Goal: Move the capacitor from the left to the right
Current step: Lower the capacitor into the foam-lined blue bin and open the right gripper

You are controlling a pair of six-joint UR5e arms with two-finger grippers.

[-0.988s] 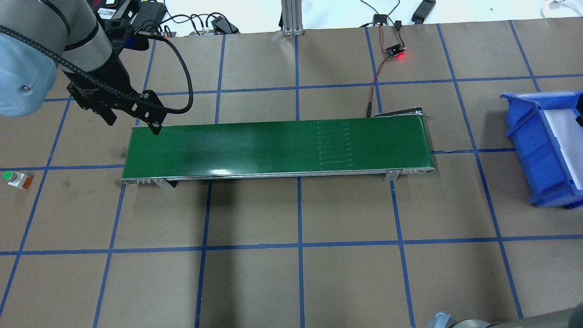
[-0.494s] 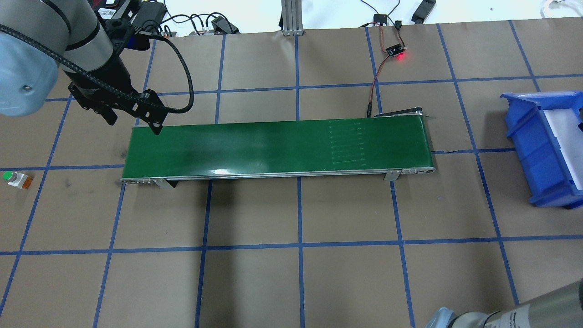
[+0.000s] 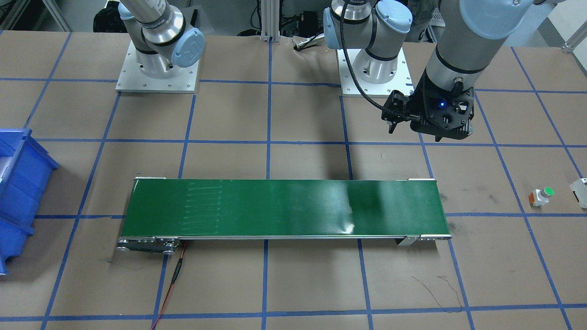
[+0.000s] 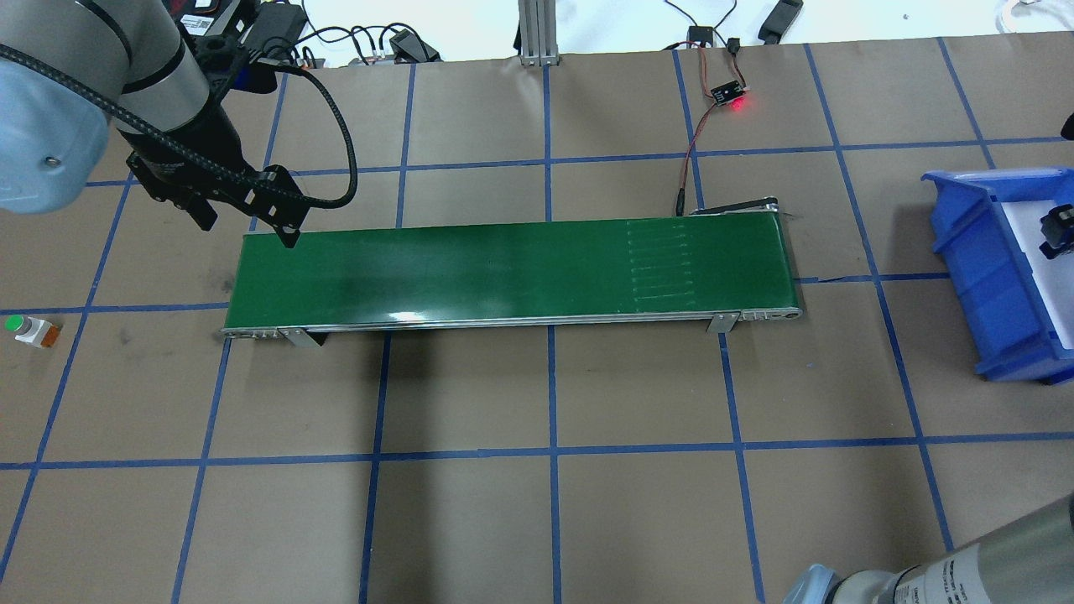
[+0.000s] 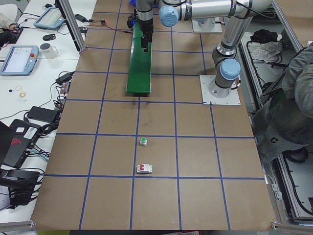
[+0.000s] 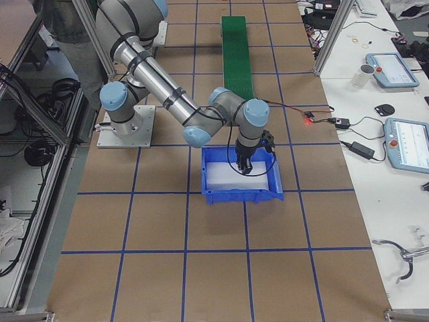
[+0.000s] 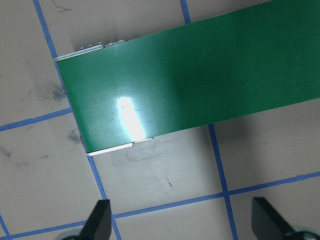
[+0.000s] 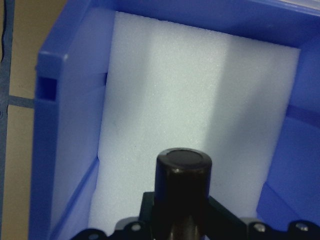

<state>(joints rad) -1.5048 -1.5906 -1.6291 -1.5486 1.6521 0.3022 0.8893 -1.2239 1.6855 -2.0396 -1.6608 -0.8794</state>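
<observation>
Right wrist-mounted view: the right pincer [image 8: 183,222] clamps the capacitor [image 8: 183,175] over the foam [image 8: 165,100] in the bin [image 8: 65,115] below it; lower gently, then release.

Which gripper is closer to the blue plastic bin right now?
Right. The right gripper hangs over the blue plastic bin, holding the dark cylindrical capacitor. The left gripper is open by the opposite end of the green conveyor belt.

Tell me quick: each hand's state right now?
Left hand: open, empty, near the green conveyor belt.
Right hand: closed on the small dark cylindrical capacitor, over the blue plastic bin.
</observation>
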